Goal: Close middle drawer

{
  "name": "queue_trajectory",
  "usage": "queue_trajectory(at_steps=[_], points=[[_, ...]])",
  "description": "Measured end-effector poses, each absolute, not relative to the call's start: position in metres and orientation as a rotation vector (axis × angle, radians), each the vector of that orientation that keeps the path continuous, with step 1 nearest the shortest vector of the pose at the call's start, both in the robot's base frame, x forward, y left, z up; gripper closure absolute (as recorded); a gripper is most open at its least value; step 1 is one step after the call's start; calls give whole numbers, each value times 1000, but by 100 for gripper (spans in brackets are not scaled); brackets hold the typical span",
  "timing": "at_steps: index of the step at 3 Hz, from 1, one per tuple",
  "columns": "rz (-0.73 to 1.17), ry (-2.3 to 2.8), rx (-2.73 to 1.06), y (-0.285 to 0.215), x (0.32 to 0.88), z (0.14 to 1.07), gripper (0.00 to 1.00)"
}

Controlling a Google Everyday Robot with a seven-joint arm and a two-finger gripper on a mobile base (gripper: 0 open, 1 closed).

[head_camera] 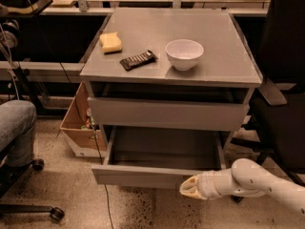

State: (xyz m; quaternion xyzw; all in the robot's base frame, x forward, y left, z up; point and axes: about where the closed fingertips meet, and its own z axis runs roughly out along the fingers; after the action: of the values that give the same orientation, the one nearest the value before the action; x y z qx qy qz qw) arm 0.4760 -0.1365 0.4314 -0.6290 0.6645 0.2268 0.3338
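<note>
The middle drawer (143, 175) of the grey cabinet is pulled far out, and its grey inside (162, 147) shows empty. Its plain flat front panel faces me low in the view. My gripper (187, 188) is at the right part of that front panel, against or just in front of its lower edge, with the cream fingertips together and holding nothing. My white arm (257, 180) reaches in from the lower right. Above the open drawer, another grey drawer front (167, 113) sits nearly flush with the cabinet.
On the cabinet top (228, 66) are a white bowl (184, 53), a dark snack bar (138, 60) and a yellow sponge (110, 42). A cardboard box (78, 128) stands at the cabinet's left. A black office chair (281, 80) is at the right, another chair (16, 137) at the left.
</note>
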Motion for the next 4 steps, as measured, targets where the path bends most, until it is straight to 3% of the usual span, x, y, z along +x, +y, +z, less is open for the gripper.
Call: queue_trajectory(at_steps=[4], points=[[476,1685,-1659,-151,527,414,100]])
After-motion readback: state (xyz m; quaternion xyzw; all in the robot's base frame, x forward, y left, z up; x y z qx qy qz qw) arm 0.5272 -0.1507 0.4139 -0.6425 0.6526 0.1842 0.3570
